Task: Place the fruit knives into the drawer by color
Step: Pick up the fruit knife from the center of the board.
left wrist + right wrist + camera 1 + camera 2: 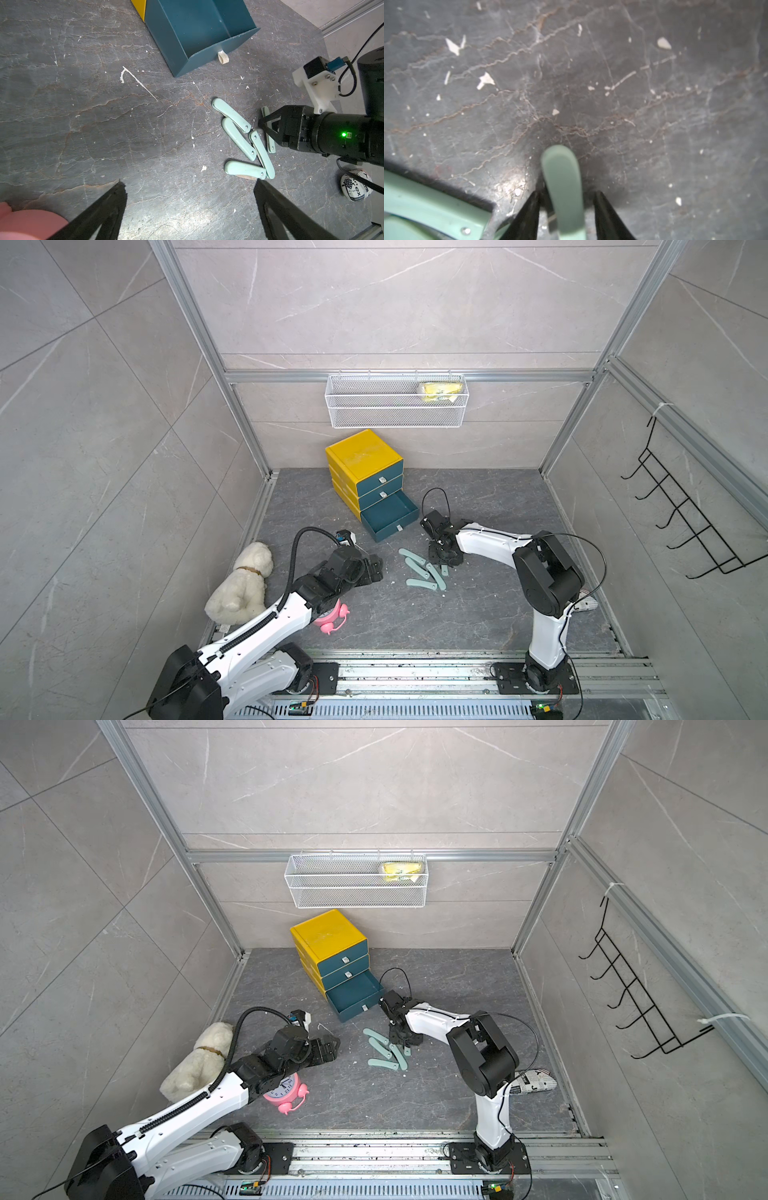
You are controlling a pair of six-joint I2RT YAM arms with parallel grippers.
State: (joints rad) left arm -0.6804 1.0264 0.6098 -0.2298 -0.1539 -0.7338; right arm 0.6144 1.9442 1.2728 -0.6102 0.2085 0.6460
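The drawer chest [365,460] is yellow with three dark teal drawers; its bottom drawer [388,512] is pulled out and the upper two are closed. Several pale teal fruit knives [419,568] [384,1048] [239,137] lie in a loose heap on the dark floor in front of it. My right gripper [444,562] [567,193] points down at the heap's right edge. Its jaws straddle one teal knife [560,166] [270,141] with a gap on each side. My left gripper [376,567] [189,185] is open and holds nothing, left of the heap.
A white plush dog [243,585] sits by the left wall, and a pink alarm clock [332,616] sits under the left arm. A long patterned object [534,1081] lies to the right of the right arm. On the back wall hangs a wire basket [397,400]. A black hook rack [681,506] hangs on the right wall.
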